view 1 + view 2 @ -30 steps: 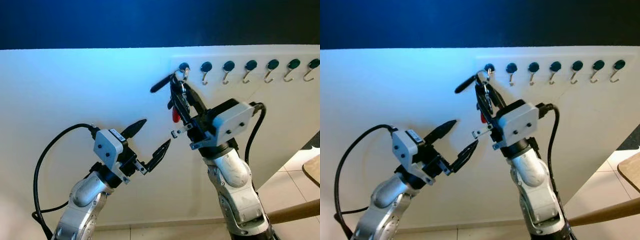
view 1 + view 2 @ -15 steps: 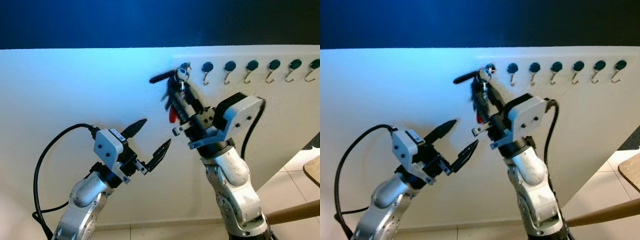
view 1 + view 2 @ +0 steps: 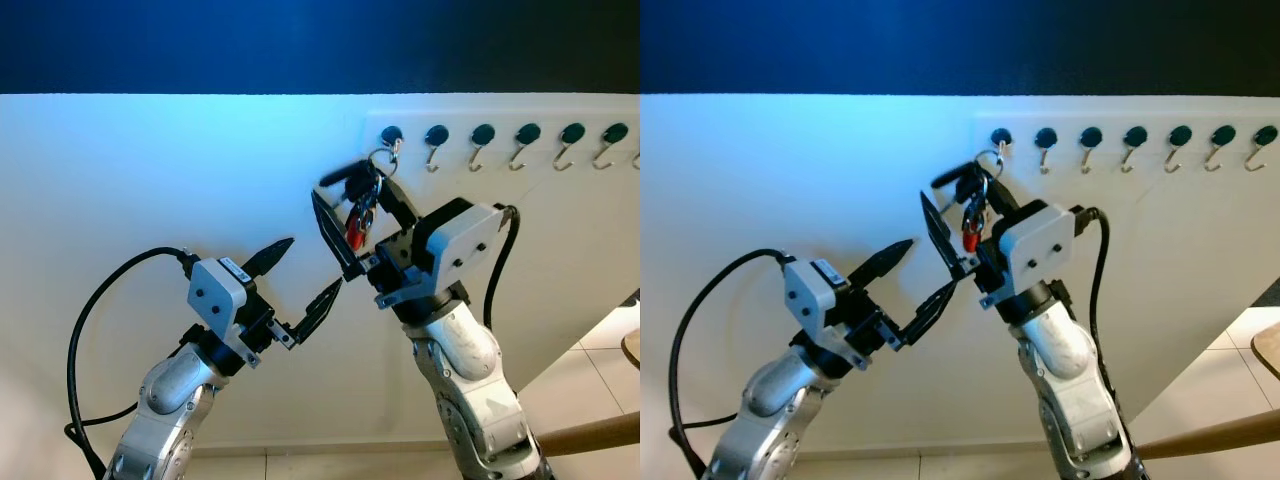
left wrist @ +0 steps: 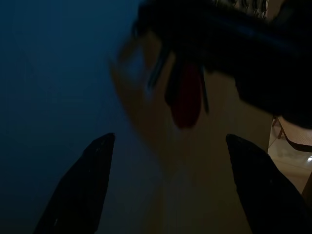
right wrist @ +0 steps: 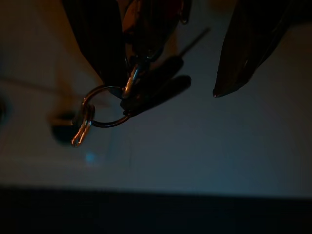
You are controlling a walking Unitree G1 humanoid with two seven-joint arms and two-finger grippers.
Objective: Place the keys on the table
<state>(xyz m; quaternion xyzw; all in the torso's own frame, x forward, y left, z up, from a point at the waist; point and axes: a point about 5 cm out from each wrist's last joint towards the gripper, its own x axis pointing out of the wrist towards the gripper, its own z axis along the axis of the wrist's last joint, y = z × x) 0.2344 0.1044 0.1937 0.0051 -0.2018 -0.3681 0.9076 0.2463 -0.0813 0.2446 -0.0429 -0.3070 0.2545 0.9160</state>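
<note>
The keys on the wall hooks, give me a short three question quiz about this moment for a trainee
1. True or false: the keys hang from the leftmost hook in the row on the white wall.
2. Which gripper is up at the keys? A) left gripper B) right gripper
3. Fill in: the tag among the keys is coloured ____.

Key
1. True. The key ring is on the first hook.
2. B. The right gripper has its fingers spread on either side of the bunch, while the left gripper sits open lower down, away from it.
3. Red.
</note>
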